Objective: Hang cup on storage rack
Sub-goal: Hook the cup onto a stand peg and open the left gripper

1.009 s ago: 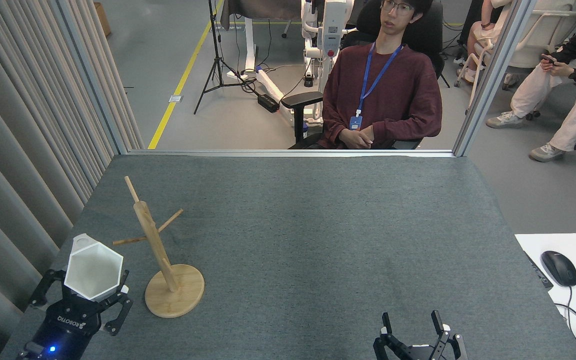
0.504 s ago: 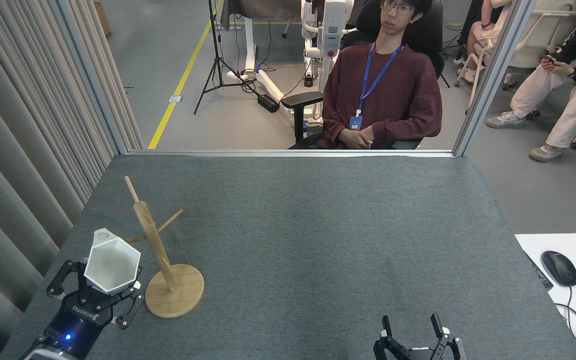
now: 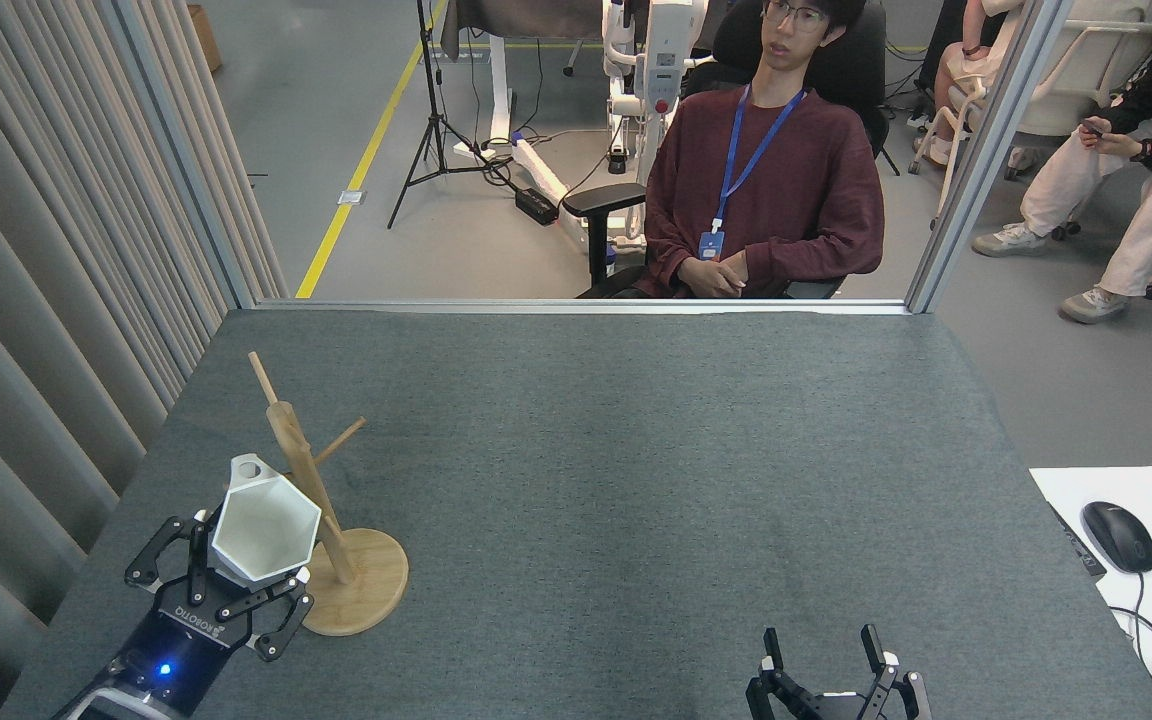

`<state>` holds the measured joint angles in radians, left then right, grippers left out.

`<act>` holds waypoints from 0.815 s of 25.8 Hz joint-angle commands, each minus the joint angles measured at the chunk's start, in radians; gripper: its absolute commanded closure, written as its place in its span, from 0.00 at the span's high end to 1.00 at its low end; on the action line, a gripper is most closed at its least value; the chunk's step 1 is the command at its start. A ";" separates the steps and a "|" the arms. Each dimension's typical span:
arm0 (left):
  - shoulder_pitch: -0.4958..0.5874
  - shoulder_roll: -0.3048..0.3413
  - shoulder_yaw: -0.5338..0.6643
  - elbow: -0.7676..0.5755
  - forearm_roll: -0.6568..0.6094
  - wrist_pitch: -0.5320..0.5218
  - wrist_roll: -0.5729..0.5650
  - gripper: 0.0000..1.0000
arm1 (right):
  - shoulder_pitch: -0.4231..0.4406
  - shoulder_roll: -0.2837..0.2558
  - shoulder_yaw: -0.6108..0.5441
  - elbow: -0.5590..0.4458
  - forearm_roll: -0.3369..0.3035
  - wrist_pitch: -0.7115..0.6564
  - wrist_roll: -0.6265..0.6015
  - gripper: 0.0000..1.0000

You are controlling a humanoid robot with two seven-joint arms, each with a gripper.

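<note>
The white faceted cup [image 3: 264, 530] is held upright in my left gripper [image 3: 248, 582], which is shut on its lower body at the front left of the table. Its pierced handle tab [image 3: 248, 468] points away from me, close to the pole. The wooden storage rack [image 3: 331, 520] stands just right of the cup, its leaning pole and round base partly covered by it. One peg sticks up at the top, another to the right; the left peg is hidden behind the cup. My right gripper [image 3: 824, 650] rests open at the bottom edge, holding nothing.
A grey felt table [image 3: 636, 480] fills the view. A curtain [image 3: 46, 300] runs along the left side. A person [image 3: 766, 190] sits beyond the far edge. A white desk with a mouse [image 3: 1118, 535] lies at the right.
My left gripper has carried the cup to the right, from beside the rack until it overlaps the pole and hides the left peg. The right gripper has not moved.
</note>
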<state>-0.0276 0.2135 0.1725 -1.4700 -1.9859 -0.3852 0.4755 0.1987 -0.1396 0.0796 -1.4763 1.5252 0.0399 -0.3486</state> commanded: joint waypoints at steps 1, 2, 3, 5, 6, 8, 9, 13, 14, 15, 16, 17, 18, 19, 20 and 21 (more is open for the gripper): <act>-0.002 0.000 -0.001 0.000 -0.005 0.000 0.003 1.00 | -0.004 0.000 0.000 0.010 -0.003 -0.002 -0.004 0.98; 0.000 0.001 -0.001 0.000 -0.005 -0.001 0.003 1.00 | -0.004 0.000 0.000 0.011 -0.003 -0.002 -0.004 0.98; 0.003 0.001 -0.001 -0.001 -0.005 -0.001 0.003 1.00 | -0.004 0.000 0.000 0.011 -0.003 -0.002 -0.006 0.98; 0.005 0.001 -0.001 -0.004 -0.005 -0.003 0.003 1.00 | -0.004 0.002 0.000 0.011 -0.005 -0.002 -0.007 0.98; 0.008 0.001 -0.001 -0.007 -0.005 -0.004 0.003 1.00 | -0.004 0.002 0.000 0.011 -0.003 -0.002 -0.010 0.99; 0.015 0.000 -0.001 -0.021 -0.004 -0.006 0.003 1.00 | -0.004 0.002 0.002 0.013 -0.003 -0.002 -0.012 0.98; 0.026 0.000 -0.001 -0.030 -0.004 -0.006 0.003 1.00 | -0.004 0.000 0.002 0.014 -0.005 -0.002 -0.015 0.99; 0.092 -0.006 0.002 -0.070 -0.004 -0.006 0.003 1.00 | -0.005 0.000 0.000 0.018 -0.003 -0.002 -0.018 0.98; 0.109 -0.008 0.008 -0.073 -0.001 -0.004 0.003 1.00 | -0.005 0.000 0.002 0.018 -0.003 -0.002 -0.018 0.98; 0.127 -0.010 0.015 -0.082 0.001 -0.003 0.003 1.00 | -0.005 -0.002 0.000 0.018 -0.003 -0.002 -0.018 0.98; 0.149 -0.010 0.024 -0.095 0.004 0.000 0.003 1.00 | -0.005 -0.002 0.000 0.018 -0.003 -0.002 -0.018 0.98; 0.173 -0.014 0.047 -0.105 0.007 0.000 0.003 1.00 | -0.005 -0.006 0.000 0.016 -0.005 -0.002 -0.018 0.98; 0.195 -0.017 0.077 -0.118 0.015 -0.001 0.003 1.00 | -0.005 -0.008 -0.001 0.016 -0.005 -0.002 -0.020 0.99; 0.218 -0.019 0.105 -0.135 0.032 -0.003 0.003 1.00 | -0.005 -0.011 -0.001 0.016 -0.005 -0.002 -0.020 0.99; 0.238 -0.019 0.127 -0.147 0.065 -0.004 0.003 1.00 | 0.001 -0.011 -0.001 0.013 -0.005 -0.002 -0.021 0.98; 0.253 -0.019 0.142 -0.150 0.117 -0.007 0.003 1.00 | 0.008 -0.009 -0.001 0.007 -0.005 -0.002 -0.027 0.99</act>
<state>0.1705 0.1981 0.2585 -1.5919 -1.9451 -0.3874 0.4793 0.1961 -0.1470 0.0789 -1.4620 1.5206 0.0379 -0.3693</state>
